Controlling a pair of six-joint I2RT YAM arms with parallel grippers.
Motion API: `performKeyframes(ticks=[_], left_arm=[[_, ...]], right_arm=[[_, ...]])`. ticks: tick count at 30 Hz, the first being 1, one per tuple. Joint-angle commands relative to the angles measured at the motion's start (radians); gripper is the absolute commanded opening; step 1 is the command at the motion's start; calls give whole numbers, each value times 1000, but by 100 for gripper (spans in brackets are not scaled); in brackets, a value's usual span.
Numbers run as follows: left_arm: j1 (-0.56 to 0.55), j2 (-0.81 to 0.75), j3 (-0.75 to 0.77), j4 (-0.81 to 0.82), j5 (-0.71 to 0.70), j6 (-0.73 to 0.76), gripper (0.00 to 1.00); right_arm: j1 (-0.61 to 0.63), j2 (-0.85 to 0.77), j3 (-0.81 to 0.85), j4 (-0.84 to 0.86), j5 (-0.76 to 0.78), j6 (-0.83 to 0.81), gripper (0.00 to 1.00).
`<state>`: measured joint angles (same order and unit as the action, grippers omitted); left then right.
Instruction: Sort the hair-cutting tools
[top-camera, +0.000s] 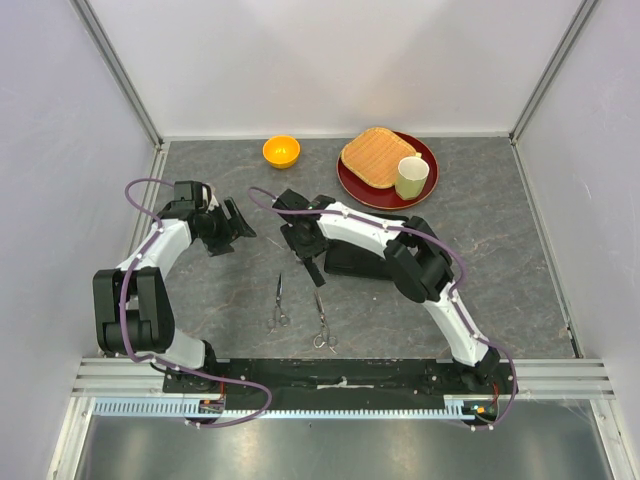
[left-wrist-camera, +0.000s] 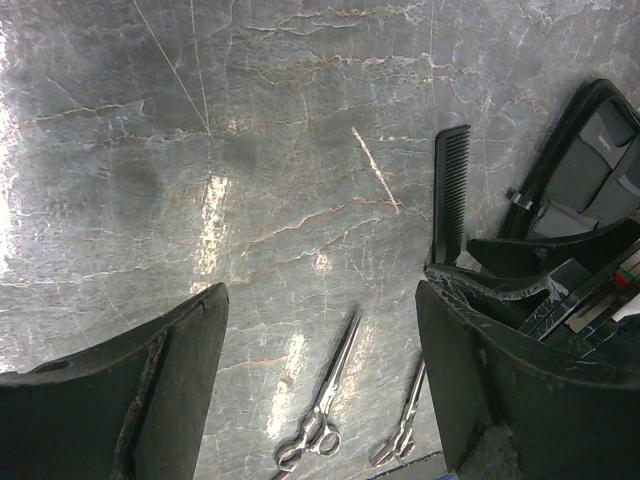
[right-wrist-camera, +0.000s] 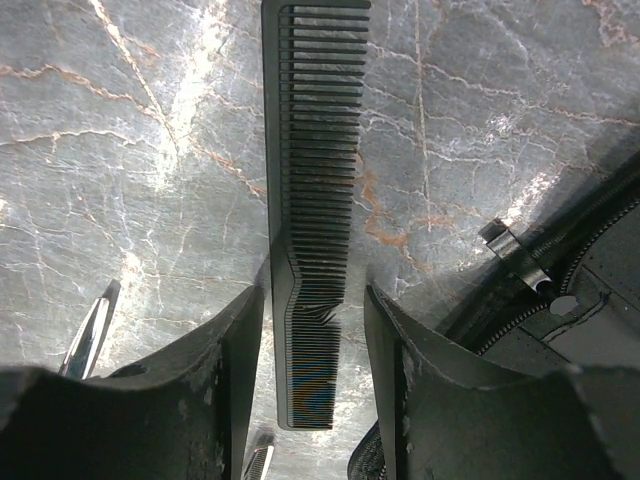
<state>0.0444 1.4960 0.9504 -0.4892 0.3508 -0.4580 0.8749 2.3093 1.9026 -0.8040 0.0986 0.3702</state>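
A long straight black comb (right-wrist-camera: 310, 190) lies on the grey marble-patterned table, and it also shows in the left wrist view (left-wrist-camera: 450, 185). My right gripper (right-wrist-camera: 315, 400) is open and straddles the comb's near end, with a gap on each side; in the top view the comb's near end sticks out from under my right gripper (top-camera: 312, 268). Two silver scissors (top-camera: 278, 302) (top-camera: 322, 322) lie side by side nearer the arm bases, and both show in the left wrist view (left-wrist-camera: 325, 400) (left-wrist-camera: 405, 430). My left gripper (top-camera: 230, 228) is open and empty, above bare table to their left. The shorter handled comb is not in view.
An open black zip case (top-camera: 362, 262) lies just right of my right gripper, its zip edge close to the right finger (right-wrist-camera: 520, 270). At the back are an orange bowl (top-camera: 281, 151) and a red plate (top-camera: 350, 186) with a toast-like slab and a cup. White walls enclose the table.
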Motion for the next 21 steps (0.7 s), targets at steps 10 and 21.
performKeyframes(ticks=[10,21], left_arm=[[6,1,-4,24,17,-8,82],[6,3,-4,26,25,-8,82]], right_arm=[[1,117,98,-103,-54,-4,43],[1,95,102,-103,-19,-1,34]])
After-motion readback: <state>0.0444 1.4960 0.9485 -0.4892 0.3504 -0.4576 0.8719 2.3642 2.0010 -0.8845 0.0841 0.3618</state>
